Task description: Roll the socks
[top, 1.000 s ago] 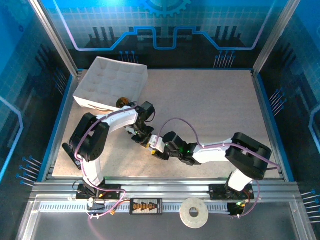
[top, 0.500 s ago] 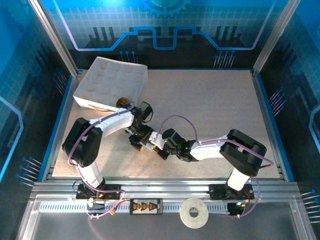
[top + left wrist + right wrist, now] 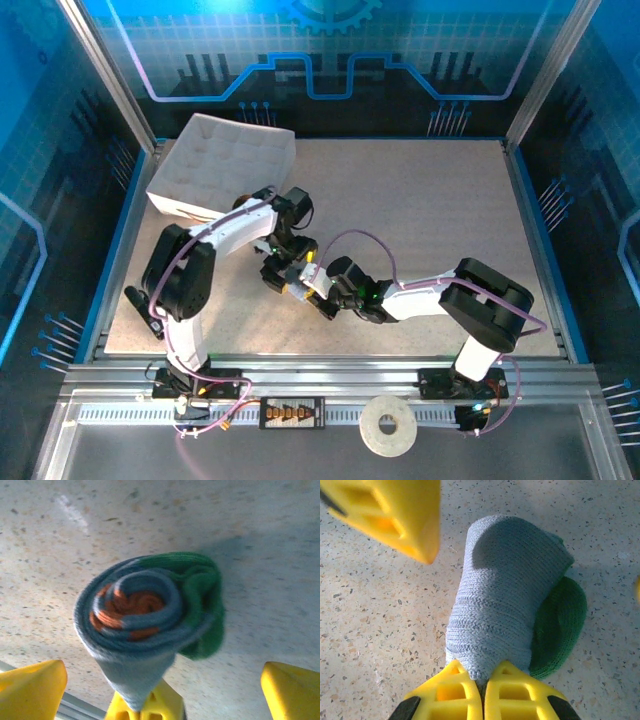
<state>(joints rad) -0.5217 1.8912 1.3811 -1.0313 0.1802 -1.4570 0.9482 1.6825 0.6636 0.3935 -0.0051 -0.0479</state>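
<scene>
Sock (image 3: 150,615): blue-grey, wound into a tight roll, lying on the table (image 3: 420,200) front-left of centre, between the two grippers. Orange toe sits at the core of the spiral and the green heel wraps the outside.

Right gripper (image 3: 481,675): jaws closed together on the loose grey tail at the near end of the roll. Judgement: the pinch stops the spiral unwinding.

Left gripper (image 3: 161,680): jaws wide. Its fingers (image 3: 35,687) stand one either side of the roll, apart from it, gripping nothing. Judgement: opened to clear the roll without dragging it.

White box (image 3: 225,160) sits at the rear left, well apart from the roll.

Roll looks complete; the tail is not yet tucked. Risk: it may spring open on release.
</scene>
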